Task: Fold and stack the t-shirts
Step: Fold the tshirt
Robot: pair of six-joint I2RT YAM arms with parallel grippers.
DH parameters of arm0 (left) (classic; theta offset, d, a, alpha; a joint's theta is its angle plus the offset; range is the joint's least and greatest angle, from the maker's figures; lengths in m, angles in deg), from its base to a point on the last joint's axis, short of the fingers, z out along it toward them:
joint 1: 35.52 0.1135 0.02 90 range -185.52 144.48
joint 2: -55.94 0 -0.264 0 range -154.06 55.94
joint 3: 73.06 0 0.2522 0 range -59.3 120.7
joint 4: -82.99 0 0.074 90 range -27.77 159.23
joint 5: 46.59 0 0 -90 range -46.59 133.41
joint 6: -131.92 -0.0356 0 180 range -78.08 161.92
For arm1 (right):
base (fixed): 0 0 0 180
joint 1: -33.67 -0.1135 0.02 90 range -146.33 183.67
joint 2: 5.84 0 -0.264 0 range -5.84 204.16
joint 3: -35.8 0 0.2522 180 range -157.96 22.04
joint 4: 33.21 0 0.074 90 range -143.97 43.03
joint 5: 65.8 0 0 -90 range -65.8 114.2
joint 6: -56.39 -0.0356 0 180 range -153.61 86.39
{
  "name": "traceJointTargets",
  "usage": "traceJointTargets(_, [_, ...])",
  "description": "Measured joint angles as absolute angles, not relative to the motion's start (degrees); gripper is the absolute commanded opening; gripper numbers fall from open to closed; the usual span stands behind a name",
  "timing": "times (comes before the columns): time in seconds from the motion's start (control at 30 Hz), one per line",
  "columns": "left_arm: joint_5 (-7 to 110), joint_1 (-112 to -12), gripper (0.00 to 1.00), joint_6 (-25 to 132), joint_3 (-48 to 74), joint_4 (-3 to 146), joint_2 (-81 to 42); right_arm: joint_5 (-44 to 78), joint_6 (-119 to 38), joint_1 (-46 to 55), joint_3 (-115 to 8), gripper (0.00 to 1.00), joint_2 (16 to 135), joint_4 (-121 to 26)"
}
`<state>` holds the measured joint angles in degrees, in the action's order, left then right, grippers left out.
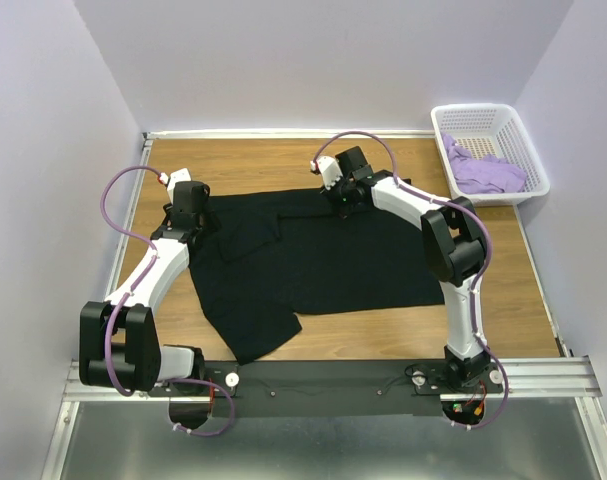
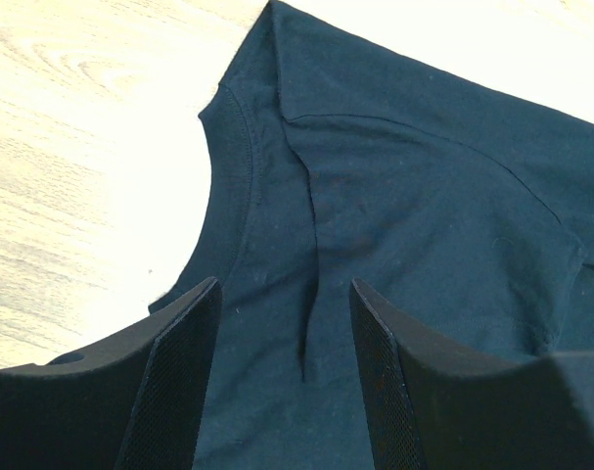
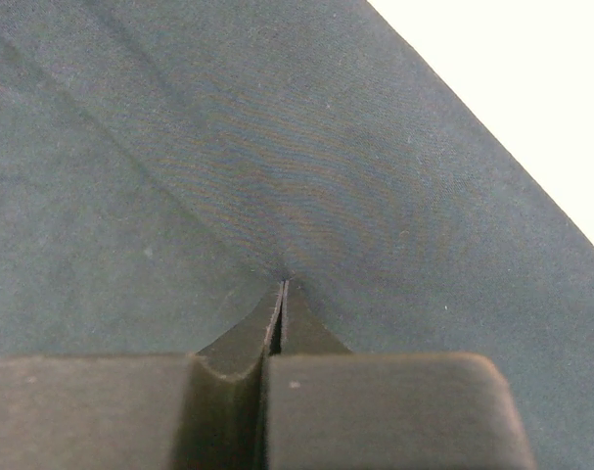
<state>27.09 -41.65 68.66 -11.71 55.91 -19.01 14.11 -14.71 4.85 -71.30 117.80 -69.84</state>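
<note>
Black soft t-shirt (image 1: 333,262) | creased, on wood-grain table (image 1: 253,160) | right claw (image 3: 282,287) pinching it

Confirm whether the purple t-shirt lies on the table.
No: the purple t-shirt lies bunched inside the white basket at the far right corner.

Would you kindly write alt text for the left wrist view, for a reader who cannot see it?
A black t-shirt lies on a pale wooden table, its curved collar towards the left. At the bottom edge, the left arm's jaws stand open on either side of a crease in the cloth below the collar.
</note>
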Motion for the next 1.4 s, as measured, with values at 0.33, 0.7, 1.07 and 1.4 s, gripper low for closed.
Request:
traceJointTargets(0.33, [27.12,-41.65,0.63,68.64,-11.71,55.93,-19.12,15.14,-18.32,5.37,-70.43,0.44,117.14,-71.18])
traceJointTargets(0.7, [27.79,-41.65,0.63,68.45,-11.71,55.97,-19.19,17.54,-33.77,16.46,-63.92,0.46,105.56,-68.03])
traceJointTargets(1.07, [30.0,-41.65,0.63,68.9,-11.78,55.19,-22.25,17.13,-47.39,26.09,-50.65,0.5,101.32,-64.27])
traceJointTargets(1.4, [31.09,-41.68,0.62,72.12,-11.36,53.35,-23.3,17.69,-50.58,22.99,-44.22,0.6,92.07,-64.38])
